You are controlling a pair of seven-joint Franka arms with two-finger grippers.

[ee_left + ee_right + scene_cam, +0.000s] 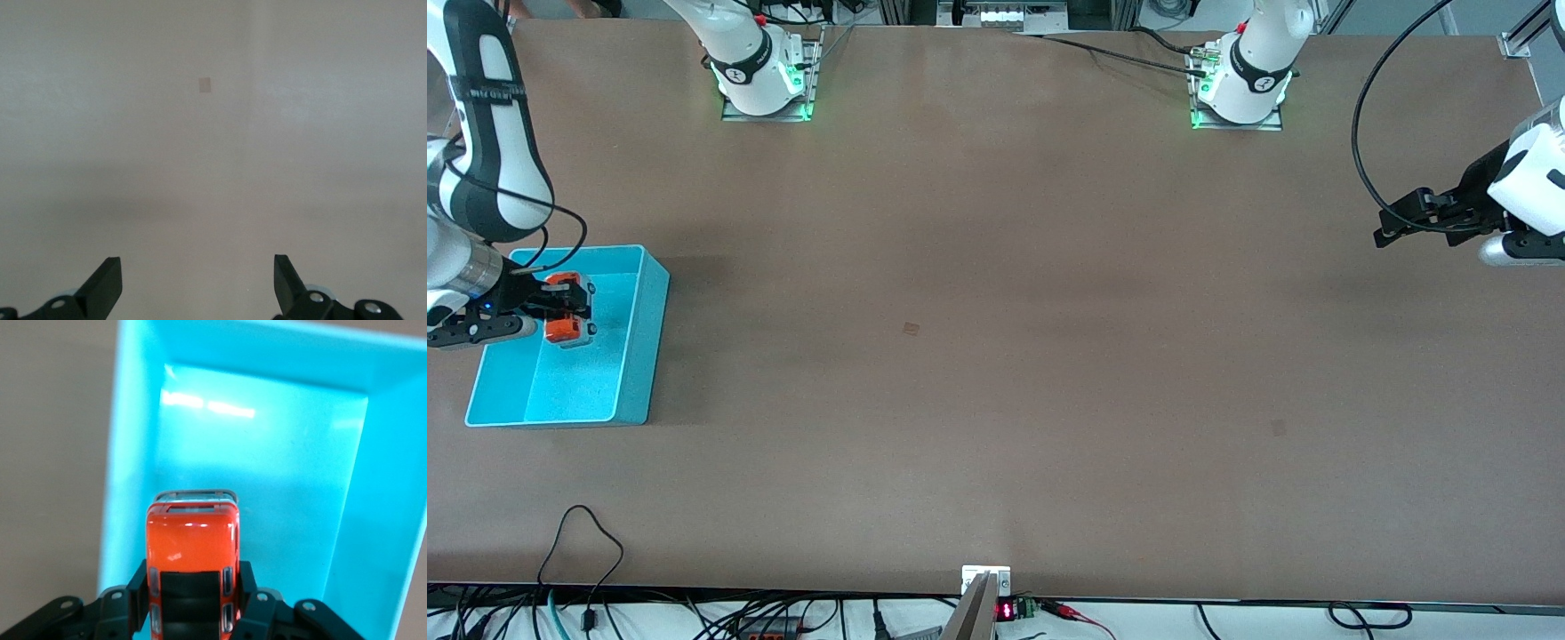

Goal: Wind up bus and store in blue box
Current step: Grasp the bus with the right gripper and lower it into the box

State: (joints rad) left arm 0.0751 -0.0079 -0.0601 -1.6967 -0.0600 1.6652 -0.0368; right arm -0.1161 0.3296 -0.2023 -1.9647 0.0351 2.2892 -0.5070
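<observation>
Right gripper was over blue box, fingers clamped on bus; bus underside hidden. Left gripper waited over bare table at left arm's end, fingers apart, arm mostly cut off.

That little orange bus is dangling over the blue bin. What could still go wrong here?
The right gripper holds the bus by its sides above the blue box, so letting go from there might make it bounce or tip over. If it is wound up, it could roll into a wall. The left gripper waits open, well clear.
</observation>
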